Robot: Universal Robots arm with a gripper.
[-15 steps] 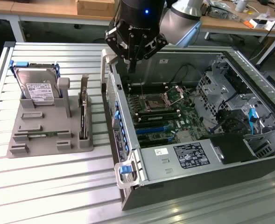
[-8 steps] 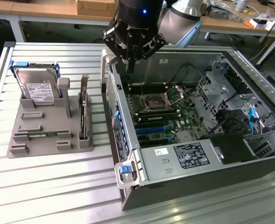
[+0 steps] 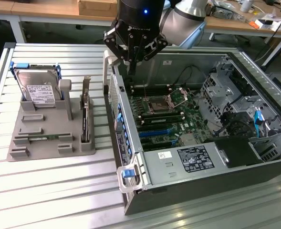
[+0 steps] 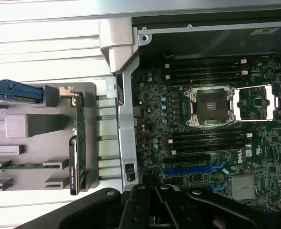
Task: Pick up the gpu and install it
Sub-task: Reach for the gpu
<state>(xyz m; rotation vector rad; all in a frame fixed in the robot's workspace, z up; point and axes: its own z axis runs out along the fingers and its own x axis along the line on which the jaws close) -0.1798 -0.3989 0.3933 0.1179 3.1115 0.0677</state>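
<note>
Black gpu upright in grey holder, well apart from closed, empty pincer.

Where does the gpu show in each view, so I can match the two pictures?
Exterior view: the gpu stands on edge in the grey holder, to the exterior view's left of the computer case.
Wrist view: the gpu stands edge-on in the grey holder, beside the computer case.
Shared landmark: the CPU socket.
</note>
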